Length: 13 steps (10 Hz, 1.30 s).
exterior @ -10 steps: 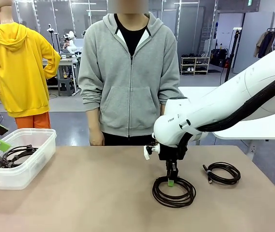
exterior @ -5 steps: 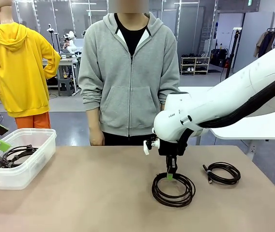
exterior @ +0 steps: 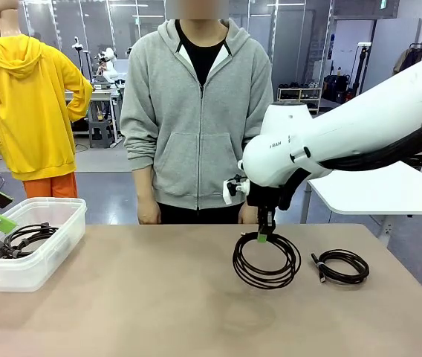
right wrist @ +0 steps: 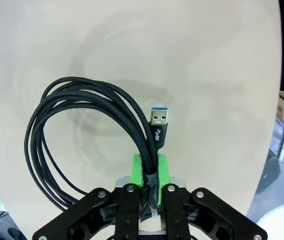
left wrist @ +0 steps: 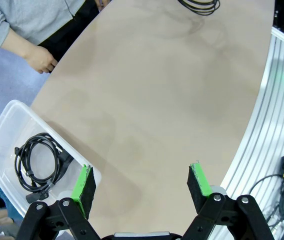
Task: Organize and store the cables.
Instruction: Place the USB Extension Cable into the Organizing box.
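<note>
Hanging from the closed right end effector [exterior: 263,236], a coiled cable [exterior: 267,262] is pinched near its plug [right wrist: 158,122], apparently clear of the bench [exterior: 159,297], so its loops are held together for storing. The arm [exterior: 359,126] is reached over mid-bench, wrist pointed down. The left end effector [left wrist: 142,182] is held open near the bin [exterior: 55,202].

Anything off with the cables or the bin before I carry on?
Nothing stands out. The right gripper has its jaws shut on one cable, its coil hanging intact; a second coil lies flat on the table, and a third coil sits inside the bin.
</note>
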{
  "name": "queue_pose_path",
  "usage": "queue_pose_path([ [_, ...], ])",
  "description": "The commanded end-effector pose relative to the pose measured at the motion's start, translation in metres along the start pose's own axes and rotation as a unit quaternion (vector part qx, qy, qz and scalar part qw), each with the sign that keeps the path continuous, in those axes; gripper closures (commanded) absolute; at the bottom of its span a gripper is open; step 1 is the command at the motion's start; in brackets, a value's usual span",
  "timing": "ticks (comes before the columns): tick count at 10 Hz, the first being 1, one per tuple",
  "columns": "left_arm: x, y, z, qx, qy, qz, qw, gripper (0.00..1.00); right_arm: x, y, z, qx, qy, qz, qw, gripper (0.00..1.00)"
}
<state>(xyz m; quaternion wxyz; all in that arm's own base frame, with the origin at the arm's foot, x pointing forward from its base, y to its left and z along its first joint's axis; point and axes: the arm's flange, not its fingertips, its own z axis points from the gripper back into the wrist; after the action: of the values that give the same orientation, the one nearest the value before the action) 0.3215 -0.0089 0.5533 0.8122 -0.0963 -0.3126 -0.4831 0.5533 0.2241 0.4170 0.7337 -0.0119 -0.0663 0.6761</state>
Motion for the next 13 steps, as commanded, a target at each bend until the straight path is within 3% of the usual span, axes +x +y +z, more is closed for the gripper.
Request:
queue_pose_path([
  [1,0.005,0.001,0.003,-0.002,0.008,0.007,1.000,0.06,0.002,0.000,-0.011,0.008,0.004,0.003,1.000,1.00],
  [7,0.005,0.001,0.003,-0.002,0.008,0.007,1.000,0.06,0.002,0.000,-0.011,0.008,0.004,0.003,1.000,1.00],
  [8,0.005,0.001,0.003,-0.002,0.008,0.007,1.000,0.06,0.001,0.001,-0.013,0.011,0.003,0.001,1.000,0.86],
  [9,0.005,0.001,0.003,-0.002,0.008,0.007,1.000,0.06,0.024,-0.013,-0.006,0.017,0.017,-0.002,1.000,0.86],
  [10,0.005,0.001,0.003,-0.002,0.008,0.007,1.000,0.06,0.061,-0.029,0.002,0.015,0.049,0.037,0.998,0.86],
  [13,0.005,0.001,0.003,-0.002,0.008,0.007,1.000,0.06,0.164,-0.048,-0.018,0.041,0.017,0.069,0.997,0.86],
])
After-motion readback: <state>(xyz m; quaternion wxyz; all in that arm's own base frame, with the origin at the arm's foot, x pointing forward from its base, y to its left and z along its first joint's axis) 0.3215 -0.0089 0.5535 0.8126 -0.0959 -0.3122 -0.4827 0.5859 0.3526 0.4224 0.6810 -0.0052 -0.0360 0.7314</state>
